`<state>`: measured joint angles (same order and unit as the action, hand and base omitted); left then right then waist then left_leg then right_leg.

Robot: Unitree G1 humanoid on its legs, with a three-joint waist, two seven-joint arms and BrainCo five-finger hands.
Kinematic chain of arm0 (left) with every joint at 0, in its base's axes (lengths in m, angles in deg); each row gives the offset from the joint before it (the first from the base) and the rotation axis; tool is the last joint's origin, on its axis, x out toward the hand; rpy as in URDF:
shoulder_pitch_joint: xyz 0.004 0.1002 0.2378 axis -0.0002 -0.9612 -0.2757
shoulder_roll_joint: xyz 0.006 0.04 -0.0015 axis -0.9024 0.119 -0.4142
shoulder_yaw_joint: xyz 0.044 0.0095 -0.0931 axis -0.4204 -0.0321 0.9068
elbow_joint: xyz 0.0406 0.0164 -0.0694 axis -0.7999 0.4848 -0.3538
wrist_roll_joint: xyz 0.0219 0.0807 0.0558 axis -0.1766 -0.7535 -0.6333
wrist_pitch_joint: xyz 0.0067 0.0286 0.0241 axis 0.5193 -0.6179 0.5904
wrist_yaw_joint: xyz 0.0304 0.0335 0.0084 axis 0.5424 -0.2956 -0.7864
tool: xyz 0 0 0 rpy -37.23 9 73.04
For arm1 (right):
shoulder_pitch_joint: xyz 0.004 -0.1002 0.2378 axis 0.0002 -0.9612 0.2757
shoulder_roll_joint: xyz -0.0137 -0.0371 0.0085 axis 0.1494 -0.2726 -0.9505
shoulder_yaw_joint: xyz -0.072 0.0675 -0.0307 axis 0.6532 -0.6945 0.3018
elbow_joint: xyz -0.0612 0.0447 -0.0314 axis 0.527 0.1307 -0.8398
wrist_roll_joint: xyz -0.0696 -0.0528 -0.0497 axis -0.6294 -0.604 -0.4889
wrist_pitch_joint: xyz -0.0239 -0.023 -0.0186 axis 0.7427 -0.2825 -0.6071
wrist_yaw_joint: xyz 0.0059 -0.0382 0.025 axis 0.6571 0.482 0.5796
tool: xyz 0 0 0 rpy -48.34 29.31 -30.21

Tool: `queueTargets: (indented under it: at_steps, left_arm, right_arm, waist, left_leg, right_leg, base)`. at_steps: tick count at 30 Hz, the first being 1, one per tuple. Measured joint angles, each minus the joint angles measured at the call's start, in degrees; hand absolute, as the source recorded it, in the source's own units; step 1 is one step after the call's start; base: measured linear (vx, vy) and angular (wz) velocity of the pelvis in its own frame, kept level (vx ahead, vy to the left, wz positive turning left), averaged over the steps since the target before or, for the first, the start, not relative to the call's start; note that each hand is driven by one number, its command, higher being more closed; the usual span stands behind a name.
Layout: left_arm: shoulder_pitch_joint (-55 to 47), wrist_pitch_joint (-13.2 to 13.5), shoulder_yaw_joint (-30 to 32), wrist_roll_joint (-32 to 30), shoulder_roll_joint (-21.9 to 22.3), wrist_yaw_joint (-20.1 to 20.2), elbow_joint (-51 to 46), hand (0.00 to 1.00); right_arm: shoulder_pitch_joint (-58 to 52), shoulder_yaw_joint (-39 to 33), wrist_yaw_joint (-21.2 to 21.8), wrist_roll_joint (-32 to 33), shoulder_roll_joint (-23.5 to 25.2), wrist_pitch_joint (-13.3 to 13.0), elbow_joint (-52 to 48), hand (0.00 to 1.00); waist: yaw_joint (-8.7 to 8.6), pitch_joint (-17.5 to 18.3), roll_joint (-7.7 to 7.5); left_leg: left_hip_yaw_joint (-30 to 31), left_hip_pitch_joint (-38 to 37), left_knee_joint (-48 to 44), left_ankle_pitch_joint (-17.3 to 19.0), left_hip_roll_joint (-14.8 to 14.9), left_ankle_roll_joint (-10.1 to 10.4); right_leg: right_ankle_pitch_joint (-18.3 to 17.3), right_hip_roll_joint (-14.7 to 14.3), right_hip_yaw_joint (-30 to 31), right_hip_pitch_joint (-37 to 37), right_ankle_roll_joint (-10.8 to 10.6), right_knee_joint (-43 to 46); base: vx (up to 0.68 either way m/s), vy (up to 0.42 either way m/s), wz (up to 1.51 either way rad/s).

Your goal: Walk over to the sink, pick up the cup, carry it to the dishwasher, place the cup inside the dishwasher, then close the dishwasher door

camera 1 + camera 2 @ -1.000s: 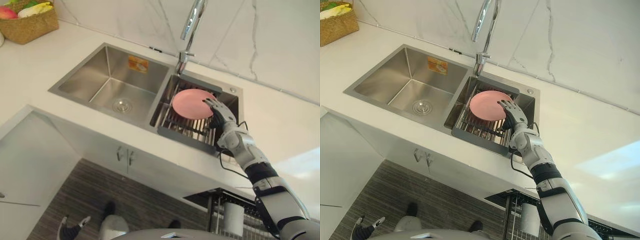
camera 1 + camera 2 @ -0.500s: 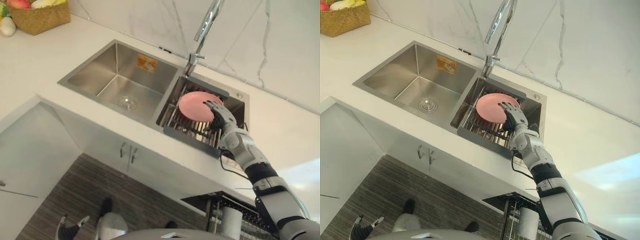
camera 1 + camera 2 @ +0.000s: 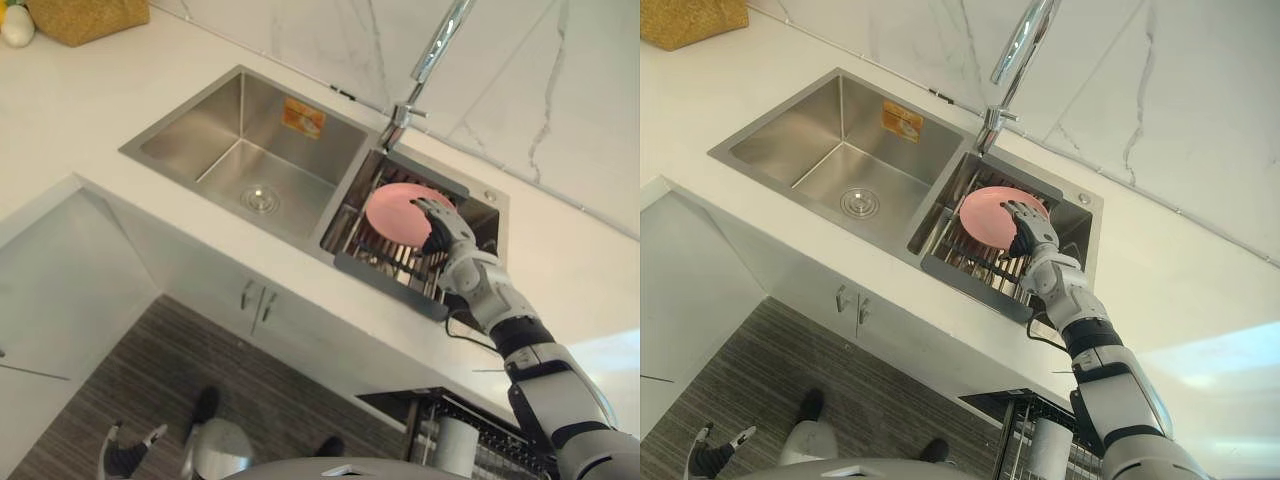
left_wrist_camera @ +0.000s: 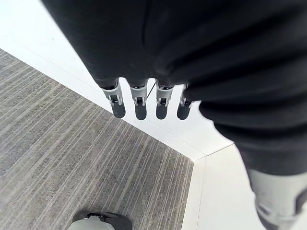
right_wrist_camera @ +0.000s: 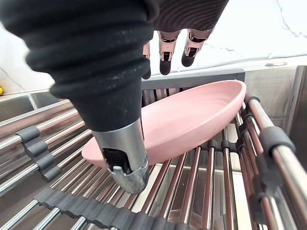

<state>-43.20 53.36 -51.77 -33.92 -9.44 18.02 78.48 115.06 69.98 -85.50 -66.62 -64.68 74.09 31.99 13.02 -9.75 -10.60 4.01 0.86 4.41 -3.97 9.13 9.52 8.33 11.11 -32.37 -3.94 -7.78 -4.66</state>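
Your left hand (image 4: 144, 103) hangs idle over the floor (image 4: 57, 158). Its fingers are straight and loosely together and hold nothing, so it is free to shut the door later.

On the counter (image 3: 60, 100) a basket (image 3: 85, 15) sits in the far left corner, well clear of the work. The sink (image 3: 170, 125) has two halves. The left basin (image 3: 225, 165) holds only its drain (image 3: 259, 198), and the faucet (image 3: 437, 50) rises from the back edge between the halves.

A rack (image 3: 385, 262) fills the right half. What you are reaching for there is a shallow pink dish (image 3: 395, 212) rather than a cup. It leans tilted on the rack's bars, near the back edge, with its far rim raised. That lean leaves a gap under the rim for a hold.

Your right hand (image 3: 440, 225) is over the dish from the right. It is spread, with its fingers (image 5: 165, 60) straight over the dish's face, short of the raised far rim, and the thumb (image 5: 125, 163) out over the near rim. The dish lies between them but nothing has closed on it, and it rests wholly on the rack. I judge this as the pre-grasp, with the pinch across the rim to come. Expect a smooth, thin rim to slip unless finger and thumb meet squarely.

The dishwasher (image 3: 440, 405) stands open under the counter's front edge, at your lower right. From here that looks like a short carry.
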Motion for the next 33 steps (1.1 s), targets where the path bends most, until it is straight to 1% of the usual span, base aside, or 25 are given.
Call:
queueTargets:
  at_steps: [3, 4, 6, 10, 17, 19, 24, 27, 29, 30, 33]
  left_arm:
    - [0.0, -0.3, 0.0, 0.0, -0.2, 0.0, 0.0, 0.00]
    - [0.0, -0.5, 0.0, 0.0, -0.2, 0.1, -0.1, 0.00]
    - [0.0, -0.7, 0.0, 0.0, -0.2, 0.1, -0.1, 0.00]
    - [0.0, -1.1, 0.0, 0.0, -0.2, 0.2, -0.3, 0.00]
    - [0.0, -1.2, -0.1, 0.0, -0.9, 0.4, -2.4, 0.00]
    - [0.0, -1.2, -0.1, 0.1, -1.3, 0.4, -2.4, 0.00]
    - [0.0, -1.2, -0.2, 0.1, -2.0, 0.5, -3.0, 0.00]
    - [0.0, -1.3, -0.3, 0.1, -2.0, 1.1, -3.3, 0.00]
    - [0.0, -1.8, -0.4, 0.1, -2.0, 1.7, -3.7, 0.00]
    - [0.0, -2.2, -0.3, 0.1, -2.0, 1.7, -4.0, 0.00]
    - [0.0, -2.2, -0.3, 0.1, -2.0, 1.8, -4.0, 0.00]
  right_arm:
    - [0.0, 0.0, -0.1, 0.0, 0.0, 0.0, 0.6, 0.00]
    - [0.1, 0.0, -0.1, 0.0, 0.0, 0.1, 1.5, 0.00]
    - [0.1, 0.0, 0.0, -0.1, 0.0, 0.7, 1.8, 0.00]
    - [0.1, 0.0, 0.0, -0.1, 0.0, 1.1, 1.8, 0.00]
    - [1.7, -0.1, 0.3, 0.0, 0.0, 1.6, 3.8, 0.00]
    - [1.7, 0.0, 0.2, 0.0, 0.0, 1.8, 3.9, 0.00]
    - [1.7, -0.1, 0.2, -0.1, 0.0, 1.8, 3.9, 0.00]
    - [1.7, -0.1, 0.2, 0.0, 0.0, 2.3, 3.9, 0.00]
    - [1.7, -0.1, 0.6, 0.0, 0.0, 2.3, 3.9, 0.00]
    - [1.7, -0.3, 1.6, 0.0, 0.0, 2.4, 3.9, 0.00]
    - [1.7, -0.6, 2.9, 0.0, -0.1, 2.6, 4.2, 0.00]
  waist:
    - [0.56, -0.1, -0.15]
    - [0.99, -0.1, -0.15]
    - [1.23, -0.1, -0.16]
    - [1.53, -0.3, -0.27]
    - [2.00, -1.9, -1.33]
    - [2.18, -2.1, -1.38]
    - [2.46, -2.4, -1.53]
    - [2.63, -2.5, -1.51]
    - [2.69, -2.5, -1.55]
    - [2.80, -2.7, -1.74]
    - [2.89, -3.0, -2.11]
  left_leg:
    - [0.0, 0.0, 0.0, 0.0, 0.0, 0.0]
    - [0.0, 0.0, 0.0, 0.0, 0.0, 0.0]
    - [0.0, 0.1, 0.2, 0.0, 0.0, 0.0]
    - [0.0, 0.2, 0.3, 0.1, 0.0, 0.1]
    - [0.1, 1.0, 0.0, 0.1, 0.0, 0.1]
    - [0.4, 1.2, 0.0, 0.0, 0.0, 0.1]
    - [0.6, 1.3, 0.0, 0.0, 0.0, 0.1]
    - [0.6, 1.3, 0.0, 0.0, 0.0, 0.1]
    - [0.7, 1.3, 0.0, 0.1, 0.0, 0.1]
    - [0.7, 1.4, 0.0, 0.0, 0.1, 0.1]
    - [0.7, 1.9, 0.0, -0.2, 0.1, 0.2]
  right_leg:
    - [-0.3, 0.0, 0.0, 0.0, 0.4, 0.0]
    - [-0.4, 0.0, 0.0, 0.0, 0.4, 0.0]
    - [-0.4, 0.0, 0.0, 0.0, 0.5, 0.0]
    - [-0.7, 0.0, 0.0, 0.0, 0.3, 0.0]
    - [-0.8, -0.1, 0.1, 1.1, 0.3, 0.0]
    - [-0.2, -0.1, 0.1, 1.3, 0.0, 0.0]
    - [-0.2, -0.1, 0.3, 1.3, 0.1, 0.0]
    - [-0.2, -0.1, 0.3, 1.3, 0.1, 0.1]
    - [-0.8, -0.1, 0.3, 1.3, 0.7, 0.5]
    - [-1.0, -0.1, 0.3, 1.5, 0.6, 0.7]
    - [-1.2, -0.1, 0.4, 1.9, 0.7, 0.8]
  base:
    - [0.00, 0.000, 0.00]
    - [0.00, 0.000, 0.00]
    - [0.00, 0.000, 0.00]
    - [0.00, 0.000, 0.00]
    - [0.00, -0.001, 0.00]
    - [0.04, -0.011, 0.02]
    - [0.01, -0.004, 0.01]
    - [-0.02, -0.001, 0.00]
    - [-0.04, 0.000, 0.02]
    - [-0.05, 0.000, 0.01]
    - [-0.03, -0.001, 0.01]
